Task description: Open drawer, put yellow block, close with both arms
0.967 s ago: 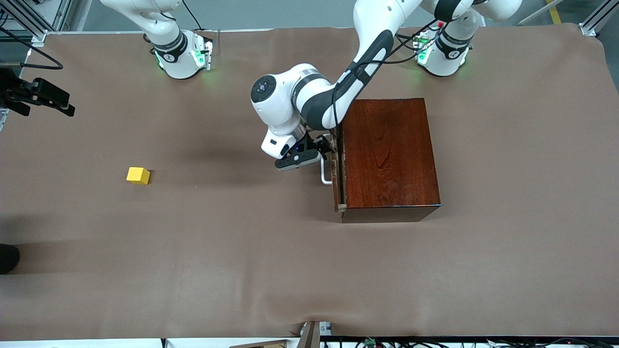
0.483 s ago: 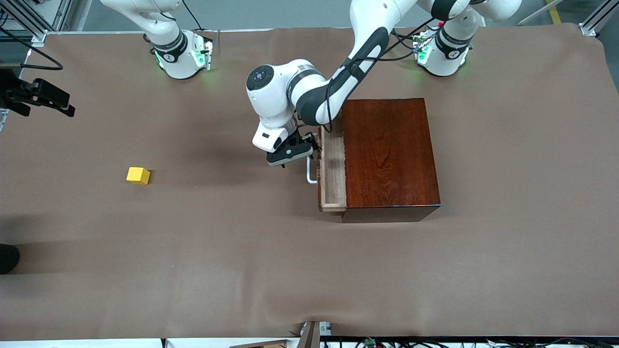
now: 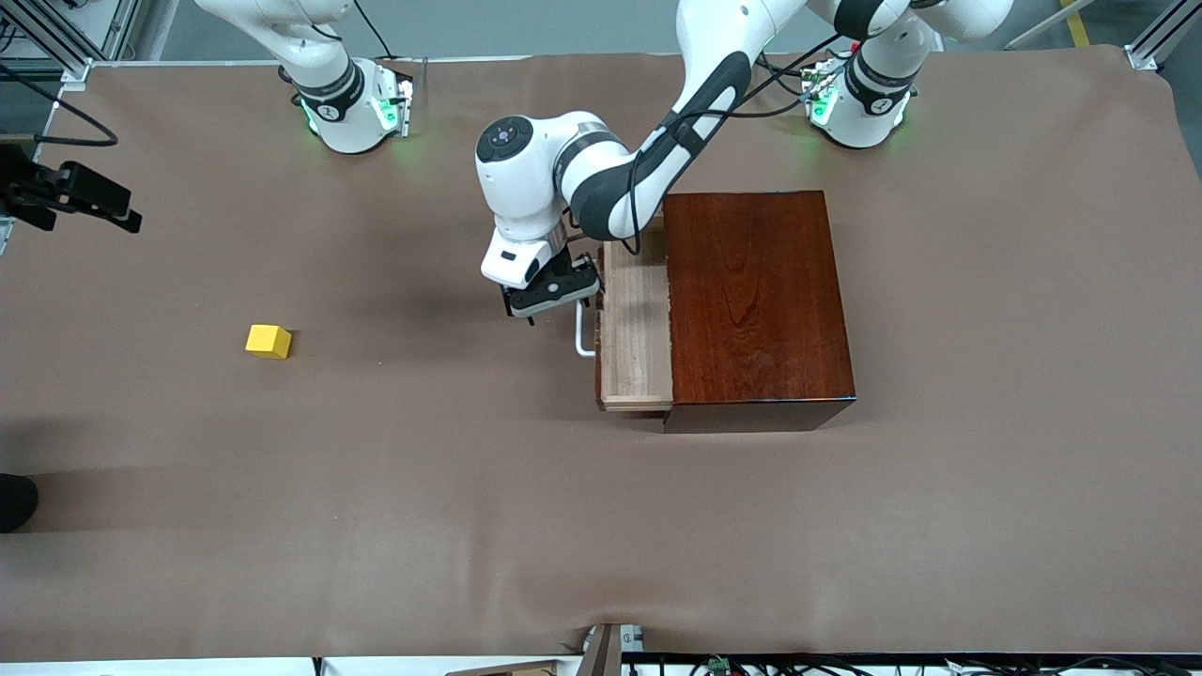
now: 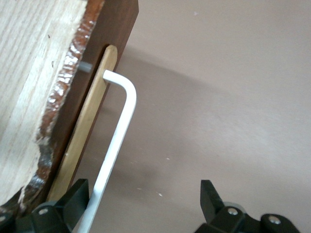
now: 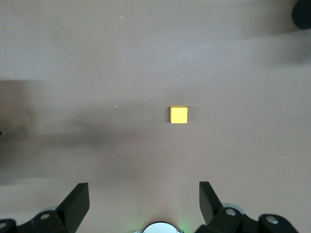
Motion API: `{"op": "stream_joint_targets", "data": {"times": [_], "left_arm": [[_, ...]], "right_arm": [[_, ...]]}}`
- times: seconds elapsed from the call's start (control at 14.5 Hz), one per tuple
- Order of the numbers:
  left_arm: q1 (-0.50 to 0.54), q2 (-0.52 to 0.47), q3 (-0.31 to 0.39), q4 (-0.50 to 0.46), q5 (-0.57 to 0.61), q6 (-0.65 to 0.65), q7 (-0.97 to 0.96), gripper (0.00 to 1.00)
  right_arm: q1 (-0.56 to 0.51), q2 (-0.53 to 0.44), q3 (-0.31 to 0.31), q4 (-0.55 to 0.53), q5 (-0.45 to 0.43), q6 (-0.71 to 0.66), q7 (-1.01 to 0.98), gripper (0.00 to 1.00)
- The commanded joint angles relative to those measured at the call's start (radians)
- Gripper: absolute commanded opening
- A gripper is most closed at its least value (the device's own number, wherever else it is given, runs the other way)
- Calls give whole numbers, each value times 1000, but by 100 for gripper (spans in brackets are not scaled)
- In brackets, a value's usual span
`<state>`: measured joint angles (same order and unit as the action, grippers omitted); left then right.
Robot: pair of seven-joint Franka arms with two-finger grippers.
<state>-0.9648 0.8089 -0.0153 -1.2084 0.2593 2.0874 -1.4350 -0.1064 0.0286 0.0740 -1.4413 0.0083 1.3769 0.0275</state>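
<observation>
We note a wrinkled brown cloth (image 3: 470, 526) covering the whole table, with the black right gripper (image 3: 70, 192) hanging over its edge at the right arm's end and a dark rounded object (image 3: 14, 502) at that same edge, nearer the front camera.

The glossy reddish-brown wooden box (image 3: 756, 300) sits toward the left arm's end. Its pale-wood drawer with dark front (image 3: 634, 329) stands partly pulled out toward the right arm's end, the tray bare inside as far as we see. The white U-shaped bar handle (image 3: 582, 336) juts from the drawer front.

The left gripper (image 3: 549, 293) is at the handle. In the left wrist view its black fingers (image 4: 65, 208) stand wide apart, unclenched, the white bar (image 4: 116, 145) running down close along the inner face of one finger; we cannot tell whether it touches.

The small bright-yellow cube (image 3: 269, 341) lies on open cloth toward the right arm's end, well apart from the drawer, nothing between them.

The right gripper (image 5: 143, 204) is up in the air, its spread, empty fingers (image 5: 75, 201) framing the cube (image 5: 178, 115) on the cloth below; it shows at the left edge of the front view.
</observation>
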Motion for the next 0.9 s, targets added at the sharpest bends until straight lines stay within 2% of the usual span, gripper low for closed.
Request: {"op": "stream_joint_targets", "data": {"times": [0.0,0.35,0.62,0.83], "left_arm": [[-19,29,-11,50,-31,54,-45,100],[-22,20,-9,49,-35,79,-61,100],[-17,-8,-3,43,-34,33,-51,100],[24,-100,-2,43,-34,-49,-21,100]], "right_arm": [[-24,22,10,19,9,-2,-6,100],[-19,48,10,22,-1,8,-8,100],[-24,72,9,18,-2,39,-9,100],[-24,111,9,15,-4,42,-8,100]]}}
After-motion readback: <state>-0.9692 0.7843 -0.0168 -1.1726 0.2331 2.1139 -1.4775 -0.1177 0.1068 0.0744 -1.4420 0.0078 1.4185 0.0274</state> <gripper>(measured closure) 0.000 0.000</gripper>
